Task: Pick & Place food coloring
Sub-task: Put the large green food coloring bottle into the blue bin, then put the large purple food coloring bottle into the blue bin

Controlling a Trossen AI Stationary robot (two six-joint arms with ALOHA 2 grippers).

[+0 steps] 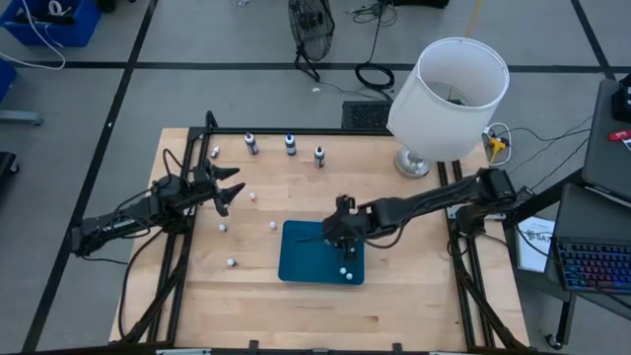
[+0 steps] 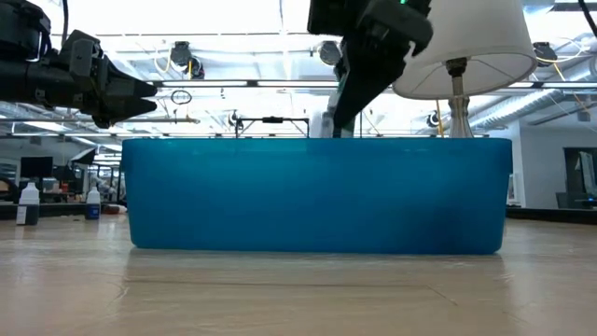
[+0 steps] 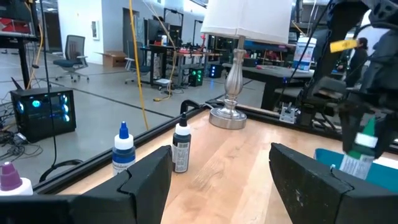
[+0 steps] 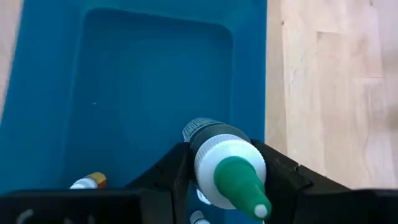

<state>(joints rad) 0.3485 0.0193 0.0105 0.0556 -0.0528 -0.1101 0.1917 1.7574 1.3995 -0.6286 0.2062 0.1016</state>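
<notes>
My left gripper hangs with fingers spread and empty over the table's left side; three food coloring bottles stand upright in a row near the far edge. My right gripper is clenched on a green-tipped bottle above the blue tray; small white objects lie in the tray.

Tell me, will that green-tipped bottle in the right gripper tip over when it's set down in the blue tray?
Probably tippy: the green-tipped bottle looks narrow and tall. Its round body would likely roll if it falls, though the blue tray walls should contain it.
</notes>
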